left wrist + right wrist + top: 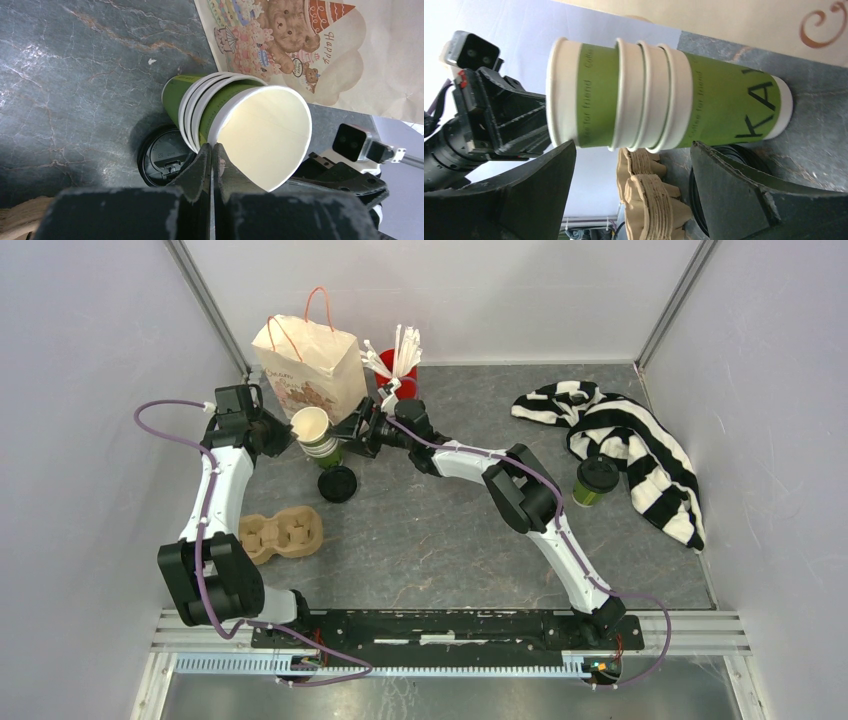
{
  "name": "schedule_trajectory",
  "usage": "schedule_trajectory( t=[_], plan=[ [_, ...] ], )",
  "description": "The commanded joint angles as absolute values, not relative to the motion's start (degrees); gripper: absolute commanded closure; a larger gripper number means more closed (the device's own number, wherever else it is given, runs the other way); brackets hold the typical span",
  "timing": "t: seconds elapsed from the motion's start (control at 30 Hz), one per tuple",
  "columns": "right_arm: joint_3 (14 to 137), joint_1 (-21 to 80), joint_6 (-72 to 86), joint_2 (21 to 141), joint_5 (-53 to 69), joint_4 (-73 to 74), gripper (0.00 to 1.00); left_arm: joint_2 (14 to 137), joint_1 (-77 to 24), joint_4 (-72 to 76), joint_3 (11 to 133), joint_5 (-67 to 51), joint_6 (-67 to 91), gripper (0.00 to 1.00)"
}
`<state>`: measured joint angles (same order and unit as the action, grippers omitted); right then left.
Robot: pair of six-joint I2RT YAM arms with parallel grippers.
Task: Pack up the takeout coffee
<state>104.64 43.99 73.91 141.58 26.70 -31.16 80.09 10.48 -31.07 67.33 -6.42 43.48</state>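
Nearest me on the left, the tan moulded-pulp cup carrier (282, 533) sits on the grey desk (440, 540) with no cup in it yet. Just beyond it a round black plastic lid (338, 484) lies by the foot of the stack; I can't tell whether a cup is under it. Over on the right, a small green paper cup with a black lid (596, 481) stands upright against the black-and-white striped cloth (620, 435), well apart from both arms. It's the only capped coffee I can be sure of.

Here's my worry: both arms are at the stack of lidless green paper cups with cream-white insides (704, 107), which isn't the coffee. My left pincer (212, 152) is pressed together on the rim of the topmost cup (265, 130). My right pincer (632, 145) is spread wide, both jaws on the same side of the stack, gripping nothing. If the left pulls with nothing bracing the stack, I reckon the whole lot lifts or topples, onto the black lid or into the printed paper gift bag (310, 365) just behind. Farthest back, the red cup of white sticks (404, 388) stands close by the right wrist, and a careless swing could knock it over.
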Motion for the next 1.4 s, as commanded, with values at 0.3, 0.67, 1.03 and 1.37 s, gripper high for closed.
schedule_trajectory(
  t=[0.3,0.67,1.03,1.37],
  plan=[
    [109.1,44.7,72.6,142.1,27.2,-30.7,0.10,78.5,10.6,-30.5,70.7,-6.5,43.3,0.98],
    [108.8,43.6,67.9,136.8,30.0,-22.8,0.09,75.7,10.6,-38.4,81.4,-2.7,41.5,0.98],
    [97.0,38.2,32.4,115.6,30.1,14.5,0.07,72.0,5.7,-42.7,87.8,-8.5,39.6,0.98],
    [66.9,37.3,8.9,74.4,0.4,37.0,0.05,60.0,-22.1,-41.4,66.2,-5.4,40.7,0.98]
  ],
)
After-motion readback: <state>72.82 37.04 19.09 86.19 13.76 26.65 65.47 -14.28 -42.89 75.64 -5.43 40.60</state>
